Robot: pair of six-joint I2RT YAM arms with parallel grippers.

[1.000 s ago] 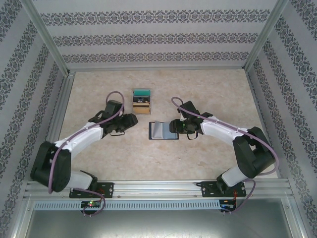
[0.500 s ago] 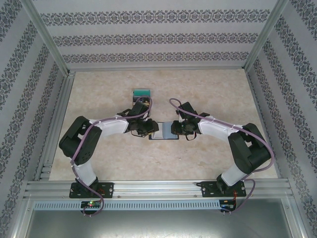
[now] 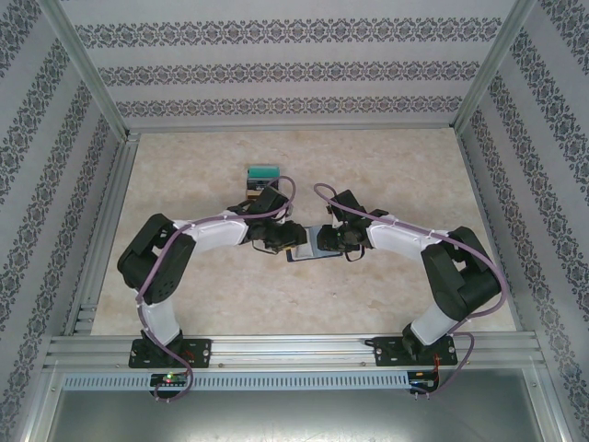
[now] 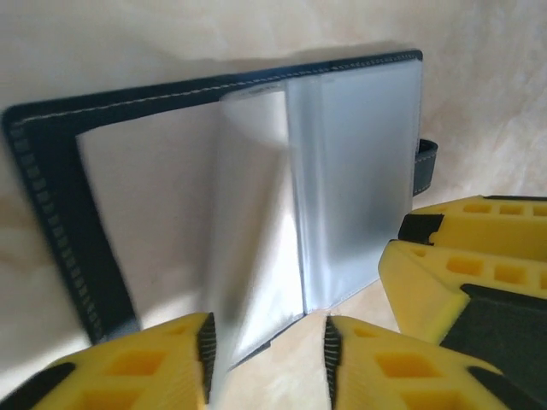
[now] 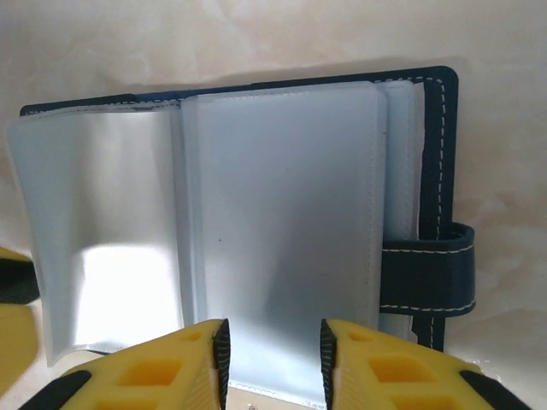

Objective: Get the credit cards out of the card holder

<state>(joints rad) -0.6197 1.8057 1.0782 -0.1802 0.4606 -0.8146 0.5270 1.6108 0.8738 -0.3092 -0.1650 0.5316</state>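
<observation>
The left hand [image 3: 289, 239] has come across to the open card holder [image 3: 309, 249], midway between the surface's left and right edges, facing the right hand [image 3: 328, 241]. The wrist views add that both hands stand narrowly parted at the clear sleeves [image 4: 350, 171].

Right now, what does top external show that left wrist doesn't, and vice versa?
Top external adds the tan box with a teal top behind the work, plus the patterned walls. Left wrist adds detail: pale clear sleeves fanned open, white stitching, the snap tab. Both: the open navy card holder with the left gripper at it.
</observation>
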